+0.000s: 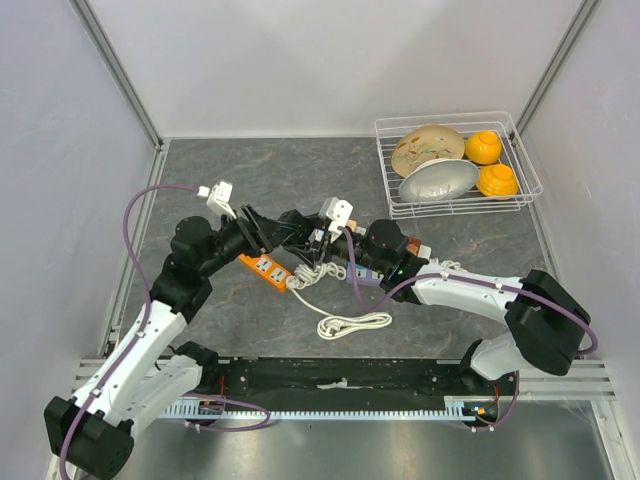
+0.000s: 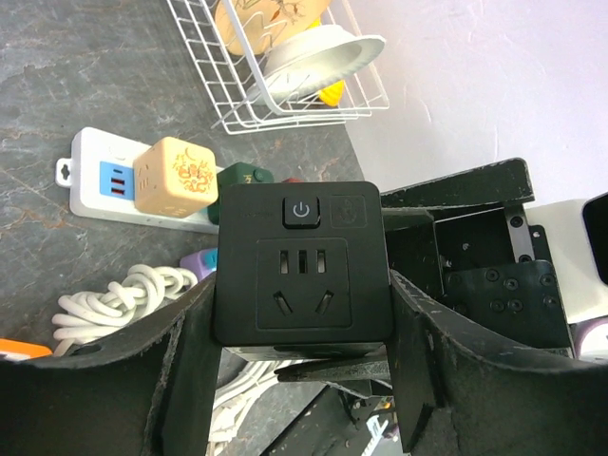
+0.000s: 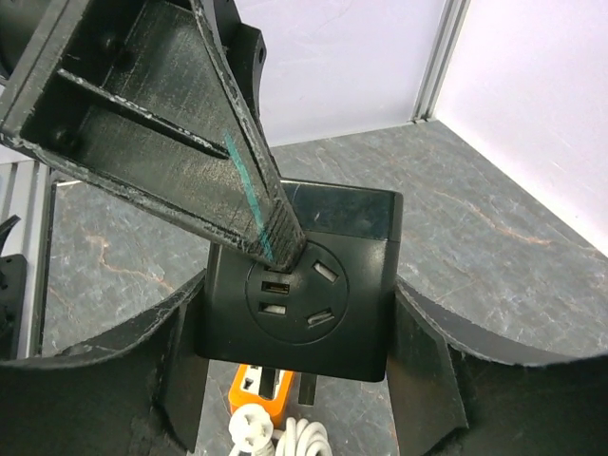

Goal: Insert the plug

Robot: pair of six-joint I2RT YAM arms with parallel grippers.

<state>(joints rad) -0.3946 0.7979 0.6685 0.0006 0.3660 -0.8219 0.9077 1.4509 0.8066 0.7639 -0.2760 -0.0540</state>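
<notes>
Left gripper (image 2: 302, 328) clamped on the sides of a black socket adapter (image 2: 302, 264), held mid-table near the orange power strip (image 1: 266, 268), right gripper (image 3: 299, 328) pinching the same adapter from the opposite face, wire basket (image 1: 520, 150) of dishes at far right

The black adapter (image 2: 302, 275) looks like smooth matt plastic, and the fingers (image 2: 195, 361) of the left gripper (image 2: 302, 309) are rough black plastic, scuffed pale along the edges. The tabletop (image 1: 300, 180) is dull grey and stone-patterned; the basket (image 1: 460, 208) is white-coated wire.
</notes>
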